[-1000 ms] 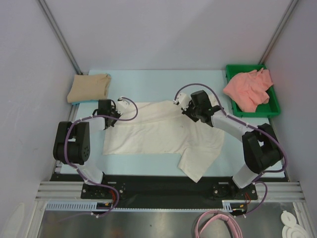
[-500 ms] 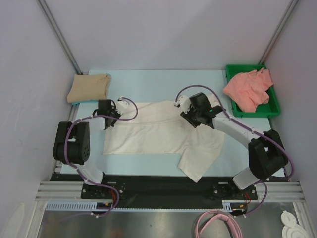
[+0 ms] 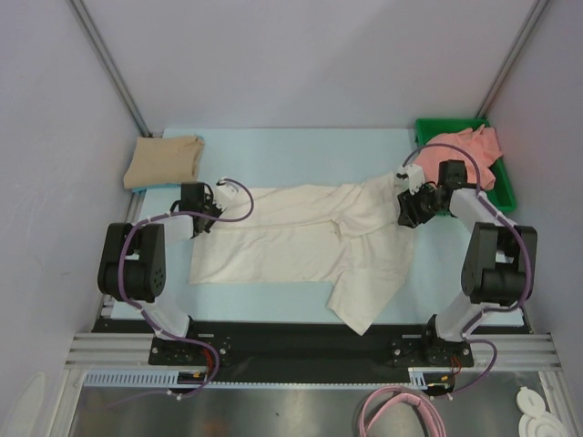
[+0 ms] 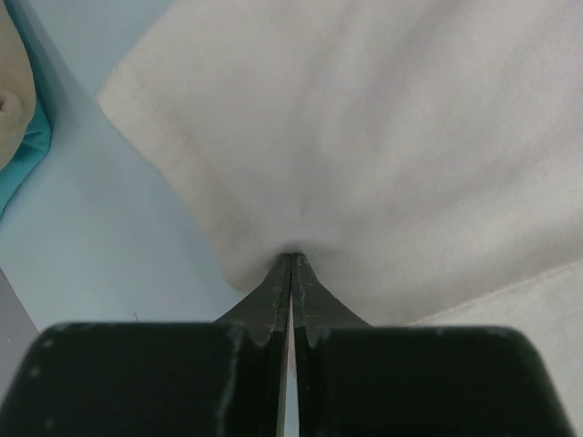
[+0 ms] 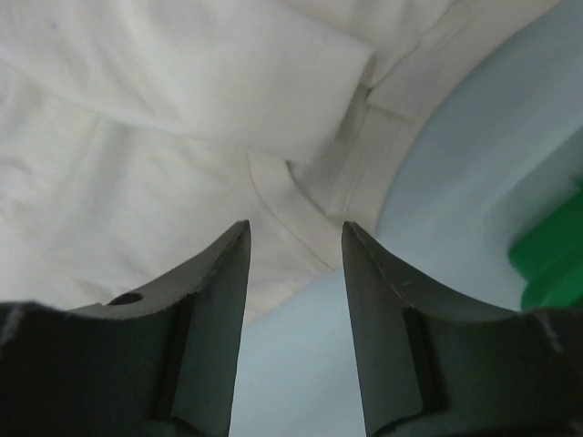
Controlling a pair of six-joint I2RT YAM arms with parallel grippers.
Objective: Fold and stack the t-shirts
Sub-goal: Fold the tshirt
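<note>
Cream-white t-shirt [image 3: 301,246], where?
— Spread on the table [image 3: 291,155]; left gripper [image 4: 291,259] clamped on its edge, right gripper [image 5: 293,238] jaws apart above its collar.
— Green tray [image 3: 430,130]?
— Holds salmon-pink t-shirt [image 3: 481,146].

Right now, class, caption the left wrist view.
Left gripper shut on an edge of the cream-white t-shirt, blue table beneath.

A robotics lab cell: a left arm [image 3: 132,264] and a right arm [image 3: 492,264] bolted to a black plate [image 3: 301,339] on aluminium rails [image 3: 109,349]. Plain grey walls [image 3: 301,64] and metal posts [image 3: 107,64] box in a pale blue table [image 3: 291,155]. A cable [image 3: 401,391] lies coiled in front.
</note>
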